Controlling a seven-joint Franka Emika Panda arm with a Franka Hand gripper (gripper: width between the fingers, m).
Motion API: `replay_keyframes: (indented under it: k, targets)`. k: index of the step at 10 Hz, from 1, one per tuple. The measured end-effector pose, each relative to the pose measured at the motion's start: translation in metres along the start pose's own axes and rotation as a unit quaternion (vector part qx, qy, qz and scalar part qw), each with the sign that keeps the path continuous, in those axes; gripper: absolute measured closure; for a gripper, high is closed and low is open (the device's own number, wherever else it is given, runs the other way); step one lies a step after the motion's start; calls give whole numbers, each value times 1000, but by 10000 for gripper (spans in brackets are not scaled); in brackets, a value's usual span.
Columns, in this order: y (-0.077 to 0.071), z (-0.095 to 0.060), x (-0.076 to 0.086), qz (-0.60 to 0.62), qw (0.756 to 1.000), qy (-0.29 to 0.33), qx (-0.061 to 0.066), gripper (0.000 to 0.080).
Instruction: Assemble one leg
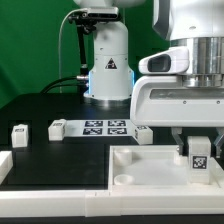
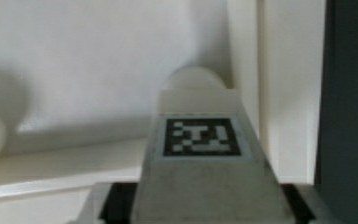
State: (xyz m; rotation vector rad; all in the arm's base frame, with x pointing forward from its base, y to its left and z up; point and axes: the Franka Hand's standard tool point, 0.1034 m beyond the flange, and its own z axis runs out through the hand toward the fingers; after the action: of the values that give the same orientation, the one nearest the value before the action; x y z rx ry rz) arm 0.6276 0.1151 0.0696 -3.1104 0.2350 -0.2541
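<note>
My gripper [image 1: 197, 143] is clamped on the leg [image 1: 198, 152], holding it upright over the white tray [image 1: 130, 170]. I judge that keeps it aligned with a corner socket.

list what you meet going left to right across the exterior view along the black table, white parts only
Small white tagged block → second small white tagged block → flat white marker board with several tags → small white block beside the board's end → small white stubby tagged leg held in the gripper over the large white square tray.
</note>
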Motion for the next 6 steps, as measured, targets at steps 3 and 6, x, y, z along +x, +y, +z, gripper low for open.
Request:
replay_keyframes:
  k: [3, 6]
  targets:
    - [-1, 1, -2, 233, 972, 4, 8, 507]
    - [-2, 1, -5, 427, 904, 2, 4, 506]
